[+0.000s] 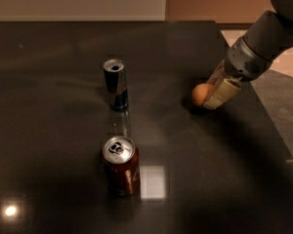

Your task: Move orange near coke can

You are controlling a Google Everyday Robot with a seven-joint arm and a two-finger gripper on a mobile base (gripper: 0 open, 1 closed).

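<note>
Dark glossy table [49, 130] carries the orange [201, 94] near its right edge, resting on the surface with the gripper [214, 94] lowered against its right side. Whether the gripper is clamped on the fruit or merely beside it cannot be told. The coke can [121, 165] stands upright well apart at front centre, a slim blue can [115, 84] upright behind it.

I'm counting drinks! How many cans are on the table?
2. The dark blue can stands farther back; the coke can stands in front of it, nearer the camera. The gripper is at the orange on the right. None look hidden.
</note>
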